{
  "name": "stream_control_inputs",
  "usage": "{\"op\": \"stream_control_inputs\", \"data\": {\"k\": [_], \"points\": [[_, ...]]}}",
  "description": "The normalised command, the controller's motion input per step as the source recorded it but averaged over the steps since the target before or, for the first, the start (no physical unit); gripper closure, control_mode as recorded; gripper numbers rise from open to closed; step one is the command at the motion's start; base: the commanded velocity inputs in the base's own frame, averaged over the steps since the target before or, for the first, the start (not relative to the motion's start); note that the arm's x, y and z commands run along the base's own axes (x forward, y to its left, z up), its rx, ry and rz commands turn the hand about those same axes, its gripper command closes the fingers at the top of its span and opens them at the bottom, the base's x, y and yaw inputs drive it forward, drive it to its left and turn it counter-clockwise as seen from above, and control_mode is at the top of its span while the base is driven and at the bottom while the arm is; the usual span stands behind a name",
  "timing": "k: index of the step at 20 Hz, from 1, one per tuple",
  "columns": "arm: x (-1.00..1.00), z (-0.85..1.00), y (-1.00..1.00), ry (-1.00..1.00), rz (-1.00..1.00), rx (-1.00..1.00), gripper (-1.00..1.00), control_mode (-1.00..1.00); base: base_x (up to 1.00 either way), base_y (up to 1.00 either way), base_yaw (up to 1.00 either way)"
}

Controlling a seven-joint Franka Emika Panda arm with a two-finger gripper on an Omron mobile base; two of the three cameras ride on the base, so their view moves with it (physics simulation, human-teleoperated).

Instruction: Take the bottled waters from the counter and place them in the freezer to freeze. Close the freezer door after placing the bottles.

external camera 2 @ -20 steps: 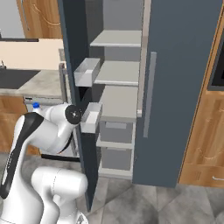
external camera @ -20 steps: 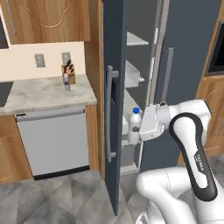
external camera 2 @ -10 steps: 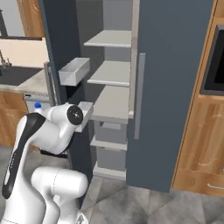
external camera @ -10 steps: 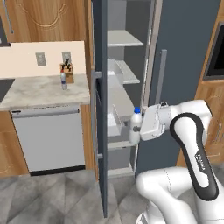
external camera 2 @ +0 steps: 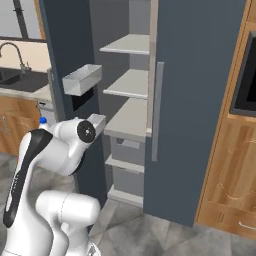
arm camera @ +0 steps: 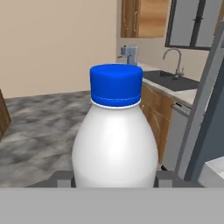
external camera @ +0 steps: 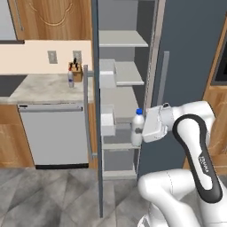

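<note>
Clearly my gripper is clamped on the blue-capped bottle, which I carry upright in front of the open freezer, level with its lower door bin. In the hand view the bottle blocks the middle of the frame, and my finger tips peek out only as small grey stubs at its sides, so I cannot see the contact itself. From the right base view my own arm hides the gripper; just the blue cap pokes above the elbow.

The freezer door stands swung out, edge-on to the left base camera, its bins jutting toward the bottle. Between that door and the shut right-hand panel the opening is narrow.

The red-capped bottle stands well apart on the counter, just beside the knife block; it is too small to make out much.
</note>
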Motion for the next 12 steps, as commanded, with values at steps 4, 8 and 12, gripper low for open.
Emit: {"op": "stream_control_inputs", "data": {"k": [4,8,12], "points": [[0.00,0.00,0.00,0.00,0.00,0.00,1.00,1.00,0.43,-0.23,0.04],[0.00,0.00,0.00,0.00,0.00,0.00,1.00,1.00,0.65,-0.25,0.00],[0.00,0.00,0.00,0.00,0.00,0.00,1.00,1.00,0.38,-0.44,0.00]]}}
